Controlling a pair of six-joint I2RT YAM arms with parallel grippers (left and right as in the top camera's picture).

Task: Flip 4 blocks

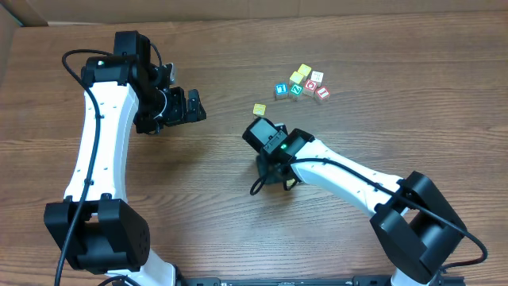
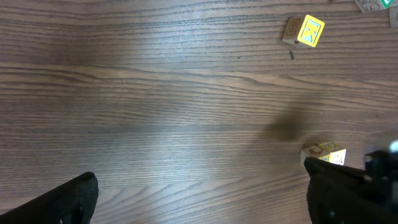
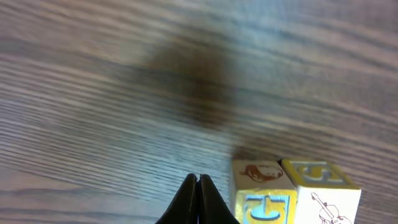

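Overhead, the left gripper hangs wide, well apart from the blocks. At the left wrist, a yellow block lies alone. At the right wrist, the right gripper, pinched shut and empty, sits just beside a near block; better to tip it from its edge, pushing low.

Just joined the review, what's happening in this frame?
Block-flipping job. The right end effector is shut and holding nothing, tips low beside two letter cubes. The left end effector hangs open and empty off to the side. One yellow cube sits alone; the other cubes are clustered farther back.
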